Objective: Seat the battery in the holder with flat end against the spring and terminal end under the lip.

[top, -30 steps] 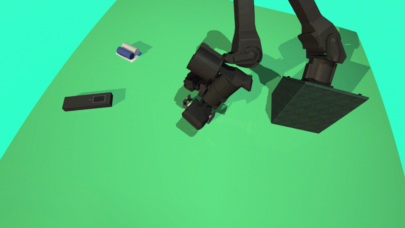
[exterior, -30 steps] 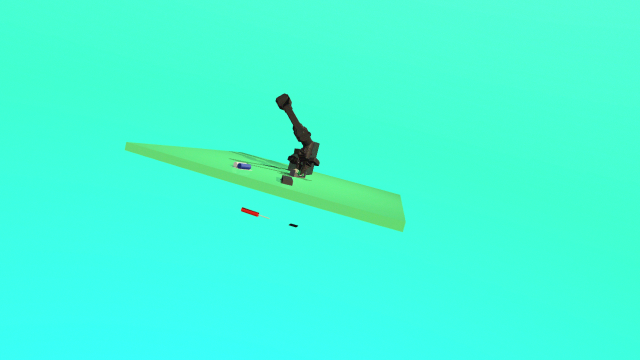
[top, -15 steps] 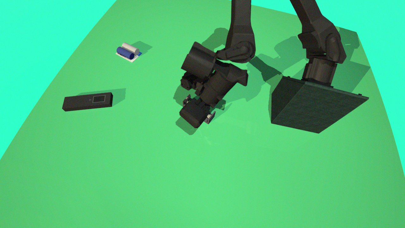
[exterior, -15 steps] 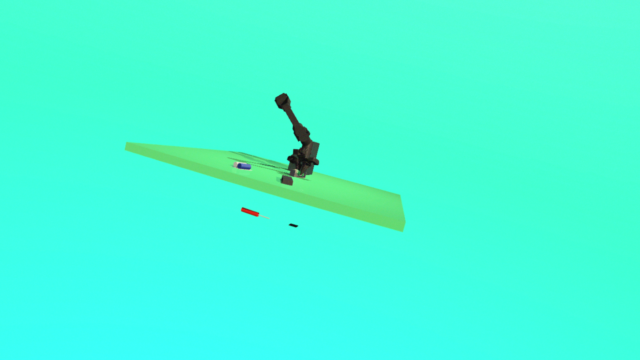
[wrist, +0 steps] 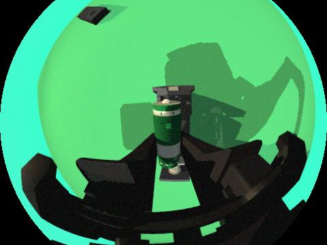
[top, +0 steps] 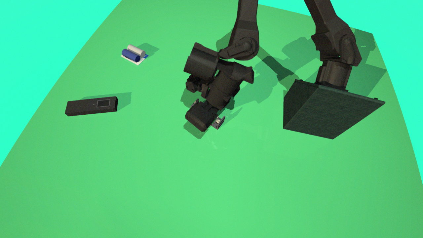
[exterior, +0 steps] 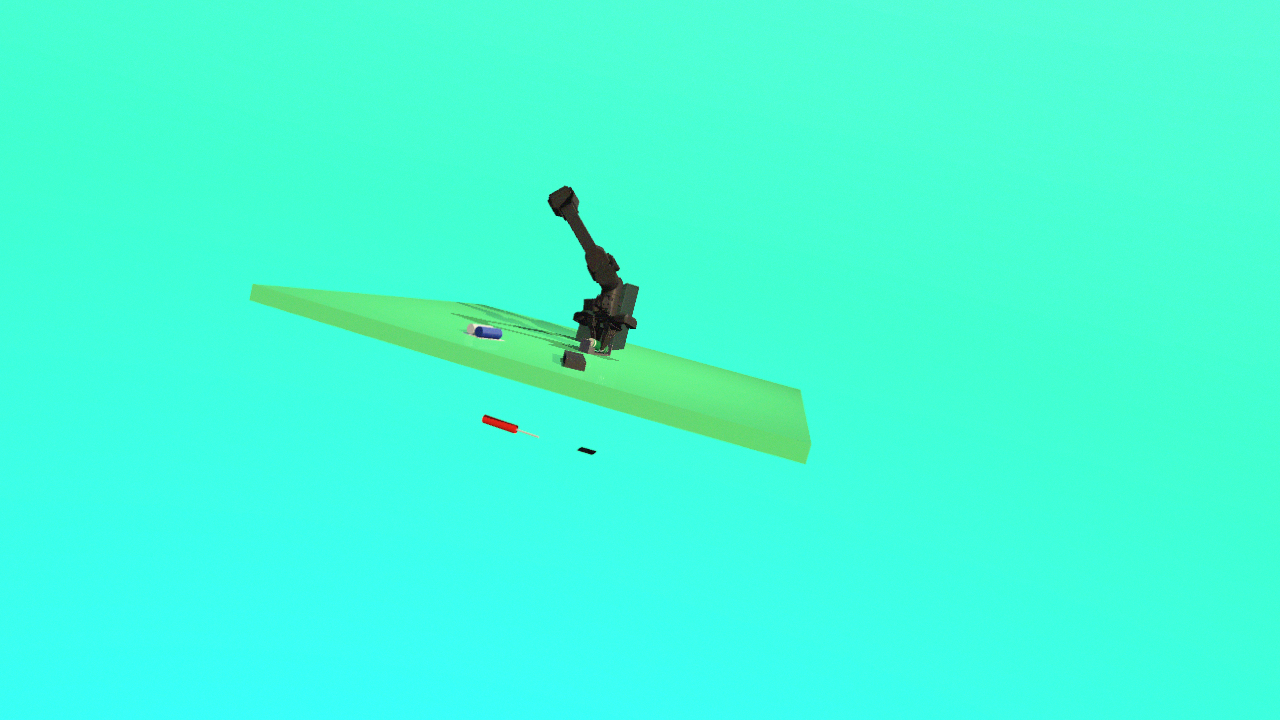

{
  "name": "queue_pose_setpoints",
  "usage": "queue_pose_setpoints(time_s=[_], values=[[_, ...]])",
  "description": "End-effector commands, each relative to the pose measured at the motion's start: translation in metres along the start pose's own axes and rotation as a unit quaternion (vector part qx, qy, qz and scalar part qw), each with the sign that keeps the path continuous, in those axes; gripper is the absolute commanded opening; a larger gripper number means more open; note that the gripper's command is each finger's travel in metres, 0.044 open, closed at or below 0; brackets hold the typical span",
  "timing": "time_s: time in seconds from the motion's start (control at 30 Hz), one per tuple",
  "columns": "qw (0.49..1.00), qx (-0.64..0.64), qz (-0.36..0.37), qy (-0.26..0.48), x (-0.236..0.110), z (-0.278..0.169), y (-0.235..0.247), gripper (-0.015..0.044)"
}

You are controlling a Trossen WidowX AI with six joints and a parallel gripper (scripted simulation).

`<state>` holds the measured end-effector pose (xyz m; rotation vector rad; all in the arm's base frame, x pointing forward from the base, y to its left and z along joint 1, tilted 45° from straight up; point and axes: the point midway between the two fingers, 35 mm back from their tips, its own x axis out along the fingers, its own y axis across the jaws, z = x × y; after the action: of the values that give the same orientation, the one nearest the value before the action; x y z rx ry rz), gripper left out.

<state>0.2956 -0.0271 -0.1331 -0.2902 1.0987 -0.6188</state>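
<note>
My gripper [top: 206, 116] [exterior: 592, 343] [wrist: 166, 135] is low over the green table and shut on the battery [wrist: 166, 133]. The battery is a green cylinder with a grey band. In the wrist view it lies lengthwise along the dark holder [top: 219, 122] [wrist: 173, 92], with its pale capped end toward the holder's far end. The holder's near end shows just under the battery's other end. In the top view my gripper hides the battery, and only the holder's two ends stick out on either side. I cannot tell whether the battery rests in the holder or sits just above it.
A flat black box [top: 91, 105] [wrist: 92, 15] [exterior: 572, 360] lies to the left. A white and a blue cylinder on a small board [top: 133, 53] [exterior: 484, 332] lie at the far left. The arm's big dark base block [top: 328, 109] stands on the right. A red screwdriver [exterior: 499, 423] lies below the table.
</note>
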Motion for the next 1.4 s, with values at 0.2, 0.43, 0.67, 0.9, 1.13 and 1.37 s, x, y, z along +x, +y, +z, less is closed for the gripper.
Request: queue_pose_setpoints(time_s=[0.2, 0.43, 0.67, 0.9, 1.13, 1.37], values=[[0.999, 0.004, 0.005, 0.04, 0.0023, -0.0031, -0.0004, 0.0088], [0.998, 0.006, 0.005, 0.061, 0.002, -0.0022, -0.0019, 0.0088], [0.996, 0.007, 0.005, 0.084, 0.0015, -0.0018, -0.0032, 0.0088], [0.994, 0.009, 0.005, 0.109, 0.001, -0.0019, -0.0047, 0.0088], [0.991, 0.01, 0.006, 0.135, 0.0016, -0.0021, -0.0064, 0.0088], [0.987, 0.011, 0.008, 0.161, 0.0025, -0.0019, -0.0079, 0.0088]])
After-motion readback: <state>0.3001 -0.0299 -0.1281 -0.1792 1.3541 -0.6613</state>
